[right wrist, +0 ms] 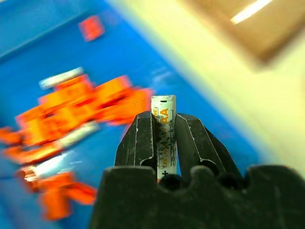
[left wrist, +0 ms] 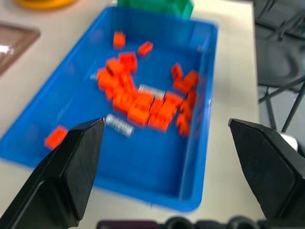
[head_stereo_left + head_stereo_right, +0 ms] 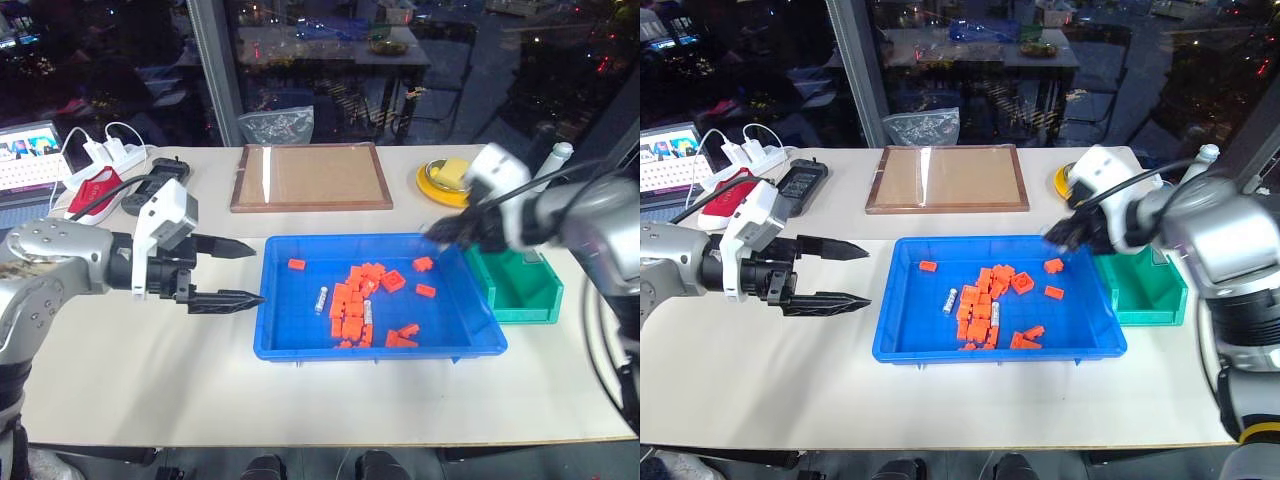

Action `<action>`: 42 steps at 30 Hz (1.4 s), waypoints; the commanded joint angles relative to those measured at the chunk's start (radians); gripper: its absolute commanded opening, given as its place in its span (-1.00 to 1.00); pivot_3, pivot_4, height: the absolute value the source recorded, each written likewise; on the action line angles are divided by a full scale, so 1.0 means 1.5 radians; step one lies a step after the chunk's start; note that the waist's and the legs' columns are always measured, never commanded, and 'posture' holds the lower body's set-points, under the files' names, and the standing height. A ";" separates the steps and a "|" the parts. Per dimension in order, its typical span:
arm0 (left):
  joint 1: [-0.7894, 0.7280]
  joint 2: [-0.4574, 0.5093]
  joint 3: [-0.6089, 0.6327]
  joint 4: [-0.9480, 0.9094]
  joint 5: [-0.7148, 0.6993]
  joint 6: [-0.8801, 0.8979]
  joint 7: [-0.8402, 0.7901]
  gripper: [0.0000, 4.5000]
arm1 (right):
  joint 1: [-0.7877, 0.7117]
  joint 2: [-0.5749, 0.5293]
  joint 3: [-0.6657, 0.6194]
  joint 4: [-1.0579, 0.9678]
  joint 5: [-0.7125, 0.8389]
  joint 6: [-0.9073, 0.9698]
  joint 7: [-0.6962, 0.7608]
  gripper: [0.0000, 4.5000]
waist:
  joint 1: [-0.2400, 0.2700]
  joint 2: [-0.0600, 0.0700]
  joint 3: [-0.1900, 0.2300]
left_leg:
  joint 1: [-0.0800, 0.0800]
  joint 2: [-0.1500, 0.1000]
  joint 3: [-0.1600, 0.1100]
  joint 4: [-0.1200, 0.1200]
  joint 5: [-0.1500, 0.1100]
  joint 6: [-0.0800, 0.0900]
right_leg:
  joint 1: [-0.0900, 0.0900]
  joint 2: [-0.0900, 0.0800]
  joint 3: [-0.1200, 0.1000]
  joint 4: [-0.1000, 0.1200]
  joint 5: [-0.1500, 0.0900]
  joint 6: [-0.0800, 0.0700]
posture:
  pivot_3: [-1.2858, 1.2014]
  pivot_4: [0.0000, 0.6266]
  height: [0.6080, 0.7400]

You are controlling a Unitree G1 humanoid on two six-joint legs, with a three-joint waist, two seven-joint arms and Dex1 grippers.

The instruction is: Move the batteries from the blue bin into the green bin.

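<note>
Battery [image 1: 163, 136] clamped upright in right gripper [image 1: 163, 143], above far right corner of blue bin [image 3: 300, 345], beside green bin [image 3: 520, 305]. Two batteries [image 3: 321, 299] left among orange bricks [image 3: 352, 305]. Left gripper [image 3: 238, 272] spread wide, over bare table [image 3: 150, 370] off the bin's left rim.

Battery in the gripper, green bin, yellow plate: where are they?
battery [image 1: 163, 129], right wrist view, its label between the gripper's fingers.
green bin [image 3: 520, 300], left eye view, front wall.
yellow plate [image 3: 428, 185], left eye view, left rim.
</note>
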 commanded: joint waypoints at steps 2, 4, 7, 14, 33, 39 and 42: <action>-0.026 -0.008 -0.017 -0.006 0.007 -0.007 0.005 1.00 | 0.020 -0.046 0.000 0.122 -0.084 -0.091 -0.003 -0.87 | 0.000 0.000 0.000 | 0.000 0.000 0.000 0.000 0.000 0.000 | 0.000 0.000 0.000 0.000 0.000 0.000 | 0.03 -0.52 1.00; -0.024 -0.007 -0.031 -0.003 0.023 -0.017 0.001 1.00 | 0.031 -0.039 0.009 0.163 -0.113 -0.121 -0.007 -0.87 | -0.003 0.000 0.000 | 0.000 0.000 0.001 0.000 0.000 0.000 | 0.000 0.000 0.001 0.000 0.000 0.000 | 0.03 -0.52 1.00; -0.020 0.002 -0.049 -0.006 0.048 -0.035 -0.011 1.00 | 0.043 -0.003 0.003 0.210 -0.127 -0.160 -0.013 -0.87 | -0.010 0.000 0.000 | 0.000 0.000 0.001 0.000 0.000 0.000 | 0.000 0.000 0.001 0.000 0.000 0.000 | 0.03 -0.52 1.00; -0.024 0.001 -0.045 -0.027 0.044 -0.027 -0.010 1.00 | 0.049 0.045 0.002 0.314 -0.181 -0.201 -0.045 -0.65 | -0.010 0.000 0.000 | 0.000 -0.001 0.001 0.000 0.000 0.000 | 0.000 0.000 0.001 0.001 0.000 -0.001 | 0.03 -0.52 1.00; -0.002 0.015 -0.027 -0.044 0.055 -0.032 0.000 1.00 | 0.038 0.115 0.016 -0.100 -0.019 0.052 0.078 0.97 | -0.011 0.001 0.000 | 0.000 0.000 0.000 0.000 0.000 0.000 | 0.000 0.000 0.001 0.002 0.000 0.000 | 0.03 -0.52 1.00; 0.011 0.025 -0.028 -0.051 0.063 -0.036 0.000 1.00 | 0.059 0.216 0.081 -0.130 -0.015 0.198 -0.022 0.97 | -0.008 0.000 0.000 | 0.000 0.000 0.000 0.002 0.000 0.000 | 0.000 0.000 0.001 0.002 0.000 -0.001 | 0.03 -0.52 1.00; 0.022 0.034 -0.018 -0.056 0.061 -0.034 -0.003 1.00 | 0.054 0.255 0.099 -0.084 -0.030 0.262 -0.081 0.97 | -0.006 0.000 0.000 | -0.001 -0.001 0.000 0.002 0.000 0.000 | 0.000 0.000 0.001 0.002 0.000 -0.001 | 0.03 -0.52 1.00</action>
